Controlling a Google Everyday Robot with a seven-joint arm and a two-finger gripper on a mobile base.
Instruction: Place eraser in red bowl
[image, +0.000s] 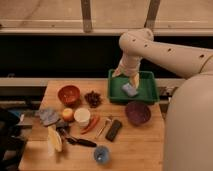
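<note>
The eraser (114, 130), a flat black oblong block, lies on the wooden table (145, 145) in front of centre, slightly tilted. The red bowl (69, 94) stands at the back left of the table and looks empty. My gripper (128, 80) hangs from the white arm (165, 52) over the green tray (147, 95) at the back of the table, high above a pale blue lump (130, 90). It is well away from the eraser, behind and to the right of it, and far to the right of the red bowl.
A dark purple bowl (137, 113) sits right of the eraser and a blue cup (101, 154) near the front edge. A white cup (82, 116), apple (67, 114), orange-red vegetable (91, 124), black-handled tool (82, 142), banana (54, 139), grey cloth (49, 116) and dark cluster (93, 98) crowd the left half.
</note>
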